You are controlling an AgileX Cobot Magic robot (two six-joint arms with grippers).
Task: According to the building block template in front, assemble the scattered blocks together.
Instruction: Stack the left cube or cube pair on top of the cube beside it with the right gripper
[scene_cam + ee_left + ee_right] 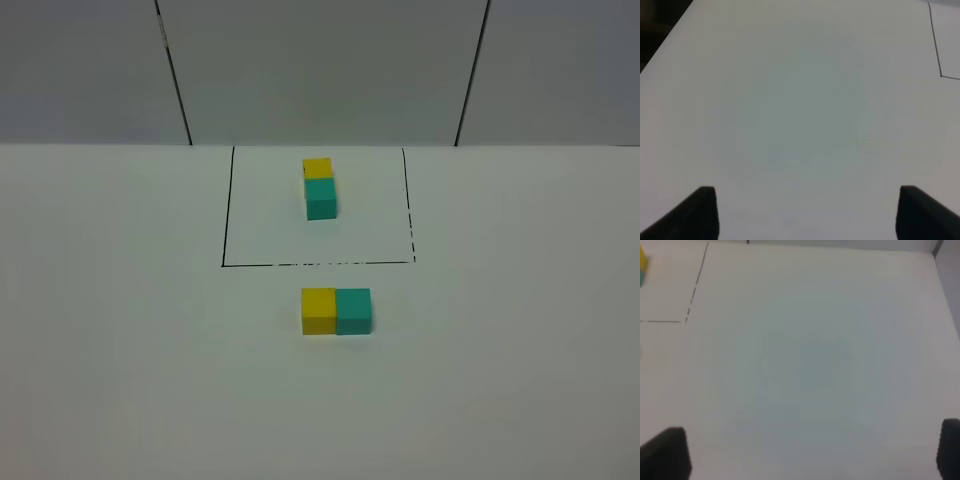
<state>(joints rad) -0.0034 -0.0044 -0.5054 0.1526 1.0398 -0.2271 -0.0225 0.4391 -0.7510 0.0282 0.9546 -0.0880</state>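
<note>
In the exterior high view the template, a yellow cube joined to a teal cube, stands inside the black drawn rectangle at the back of the white table. In front of the rectangle the loose yellow cube and the loose teal cube sit side by side, touching, yellow on the left. No arm shows in that view. The left gripper is open over bare table with nothing between its fingertips. The right gripper is open and empty too. The template's edge shows in the right wrist view.
The white table ends at a grey panelled wall behind. A corner of the black rectangle shows in the left wrist view and its dashed side in the right wrist view. A dark edge lies beyond the table.
</note>
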